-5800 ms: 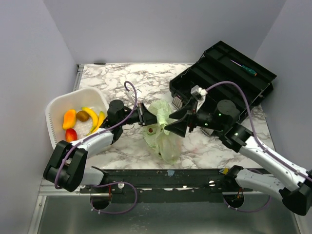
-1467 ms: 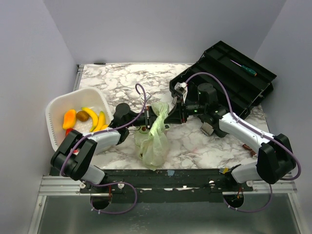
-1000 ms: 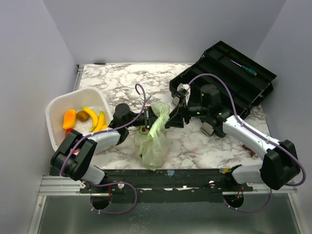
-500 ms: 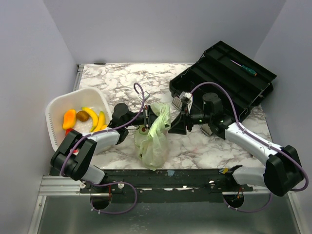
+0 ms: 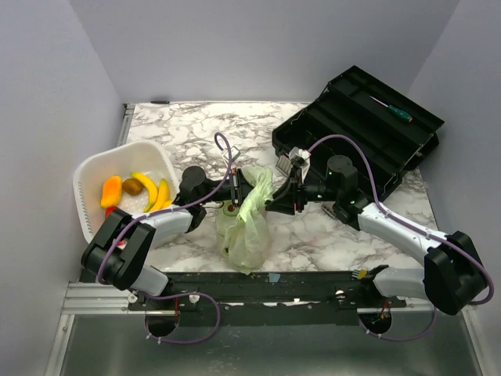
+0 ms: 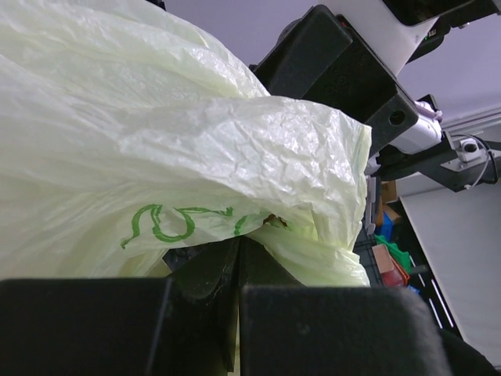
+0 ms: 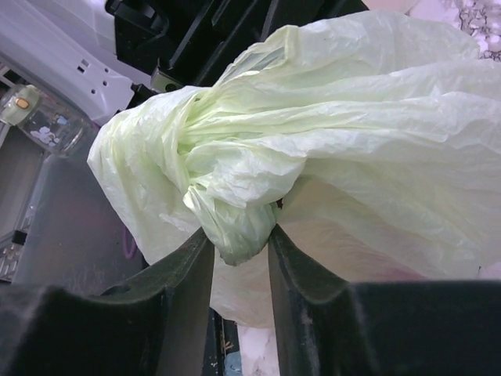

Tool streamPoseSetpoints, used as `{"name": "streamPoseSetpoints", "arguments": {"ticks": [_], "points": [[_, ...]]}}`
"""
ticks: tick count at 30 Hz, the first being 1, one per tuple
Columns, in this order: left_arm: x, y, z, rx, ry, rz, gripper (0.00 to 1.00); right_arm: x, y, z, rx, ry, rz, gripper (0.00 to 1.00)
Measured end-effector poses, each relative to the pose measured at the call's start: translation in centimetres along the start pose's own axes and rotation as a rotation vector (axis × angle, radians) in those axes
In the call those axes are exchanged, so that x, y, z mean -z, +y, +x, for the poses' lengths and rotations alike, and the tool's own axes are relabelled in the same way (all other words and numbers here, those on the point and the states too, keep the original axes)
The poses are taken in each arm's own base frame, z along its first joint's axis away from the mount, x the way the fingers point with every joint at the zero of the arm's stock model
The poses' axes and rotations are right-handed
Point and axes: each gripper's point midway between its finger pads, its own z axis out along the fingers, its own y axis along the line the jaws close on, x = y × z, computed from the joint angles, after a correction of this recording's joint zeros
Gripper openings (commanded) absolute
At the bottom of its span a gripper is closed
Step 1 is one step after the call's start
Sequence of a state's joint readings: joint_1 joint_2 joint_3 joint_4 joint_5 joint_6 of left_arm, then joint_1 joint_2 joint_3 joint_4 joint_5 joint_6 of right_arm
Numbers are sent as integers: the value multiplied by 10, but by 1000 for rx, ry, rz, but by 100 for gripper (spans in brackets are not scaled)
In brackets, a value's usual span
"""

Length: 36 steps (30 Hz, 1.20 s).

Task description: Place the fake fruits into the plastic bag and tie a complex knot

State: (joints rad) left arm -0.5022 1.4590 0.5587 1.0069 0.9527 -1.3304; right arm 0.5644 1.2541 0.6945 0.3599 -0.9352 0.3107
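The pale green plastic bag [image 5: 247, 223] stands at the near middle of the table, its top bunched up between my two grippers. My left gripper [image 5: 243, 188] is shut on a fold of the bag [image 6: 235, 157], with its jaws pressed together [image 6: 237, 266]. My right gripper [image 5: 274, 205] holds a twisted bunch of the bag's top [image 7: 227, 207] between its nearly closed fingers [image 7: 237, 239]. A small reddish piece [image 5: 232, 207] shows through the bag. More fake fruits lie in the white basket [image 5: 90, 168]: an orange mango [image 5: 111, 190], yellow bananas [image 5: 149, 190], a brown piece [image 5: 133, 186] and a red one [image 5: 112, 212].
An open black toolbox [image 5: 356, 129] with a green-handled screwdriver [image 5: 394, 110] stands at the back right, just behind my right arm. The basket sits at the left edge of the marble table [image 5: 188, 125]. Grey walls close in the back and both sides.
My right gripper has come almost straight down, still at the bag's top. The bag stands more upright than before. My left gripper has barely moved.
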Motion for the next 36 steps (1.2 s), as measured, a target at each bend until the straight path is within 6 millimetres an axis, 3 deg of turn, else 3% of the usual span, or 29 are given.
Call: {"name": "streamPoseSetpoints", "arguments": {"ticks": [10,12,14,17,20,28,36], "points": [[2,0,-3,-4,-9,0,2,0,-7,7,-1,10,30,1],[2,1,-4,-3,-10,-1,4,1,-7,9,9,16,33,1],[3,1,-4,-2,-11,-5,11,1,-6,10,17,23,32,1],[3,2,-4,-4,-9,-7,32,2,-5,11,27,29,32,1],[6,4,-7,-12,-15,-13,44,3,-5,13,27,35,35,1],[45,0,-30,-89,-99,-63,55,8,-1,11,43,58,47,1],[96,-2,-49,-306,-130,-212,64,10,-2,8,60,77,65,1]]}}
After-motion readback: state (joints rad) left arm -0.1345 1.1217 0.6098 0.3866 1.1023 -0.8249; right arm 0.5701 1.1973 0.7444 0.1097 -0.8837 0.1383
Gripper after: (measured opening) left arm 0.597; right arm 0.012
